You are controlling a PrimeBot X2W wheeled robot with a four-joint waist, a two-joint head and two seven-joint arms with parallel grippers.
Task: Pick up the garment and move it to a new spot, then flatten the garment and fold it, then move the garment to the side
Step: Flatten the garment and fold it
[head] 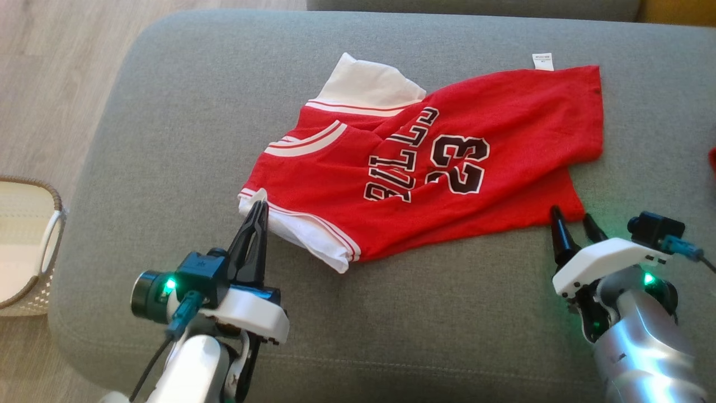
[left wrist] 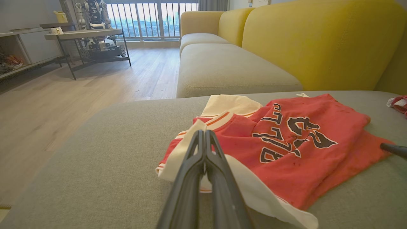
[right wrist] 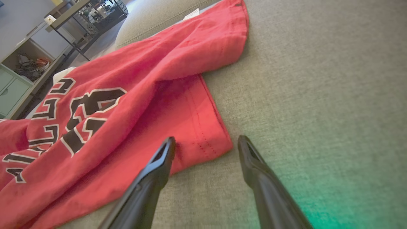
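Left gripper, head view: jaws pressed together at the white sleeve of the red jersey. It lies crumpled on the grey cushion, long axis running across to the right gripper.
Left wrist view: fingers over the sleeve; pinch unconfirmed.
Right wrist view: jaws wide, empty, straddling the hem corner.

The head view's edges cut off a red item at right and a woven basket at left. The label on the jersey is too small to read.
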